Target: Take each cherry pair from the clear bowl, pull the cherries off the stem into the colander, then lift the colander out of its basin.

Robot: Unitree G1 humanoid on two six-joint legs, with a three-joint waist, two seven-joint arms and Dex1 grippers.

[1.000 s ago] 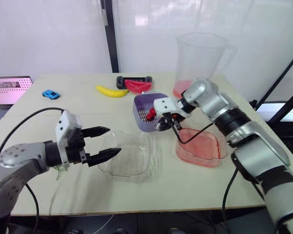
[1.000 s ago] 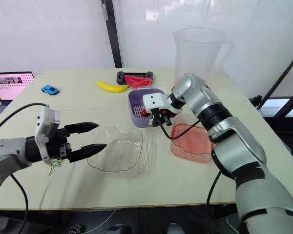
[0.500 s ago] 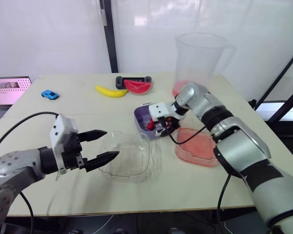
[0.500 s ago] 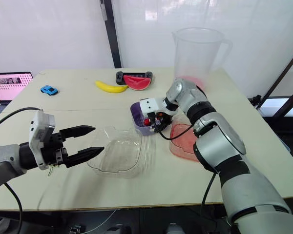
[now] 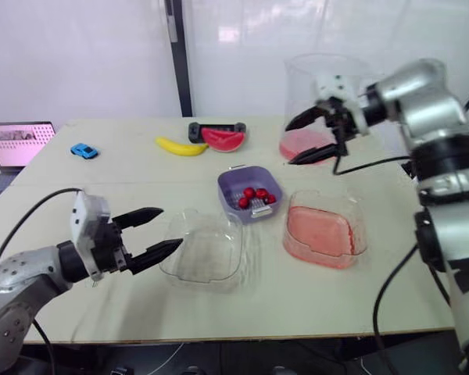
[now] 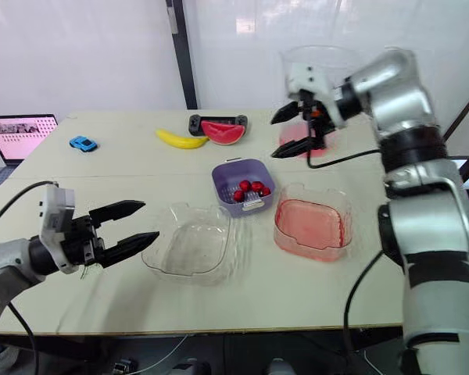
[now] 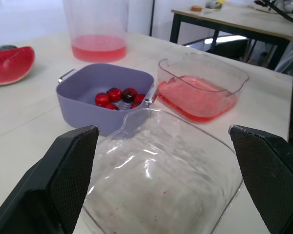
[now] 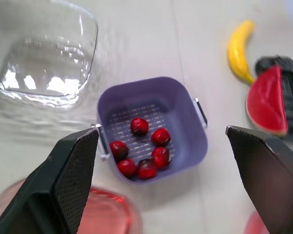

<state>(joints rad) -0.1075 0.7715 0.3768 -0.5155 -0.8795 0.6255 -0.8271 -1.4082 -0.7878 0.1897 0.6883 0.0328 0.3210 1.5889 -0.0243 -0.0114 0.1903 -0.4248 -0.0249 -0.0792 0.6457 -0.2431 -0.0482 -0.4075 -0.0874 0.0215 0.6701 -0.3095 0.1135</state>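
Clear bowl [image 5: 203, 254] is empty, cherries [image 5: 255, 195] are in the colander [image 5: 233, 187], which stands on the counter [image 5: 102, 180] beside its basin [image 5: 358, 234], so the lift-out looks done. Left gripper [image 5: 170, 227] and right gripper [image 5: 289, 144] both have fingers wide, holding nothing. Next, probably just park them.

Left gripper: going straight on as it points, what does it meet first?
Probably the near rim of the empty clear plastic bowl, directly ahead of the open left gripper; the purple square colander sits beyond it.
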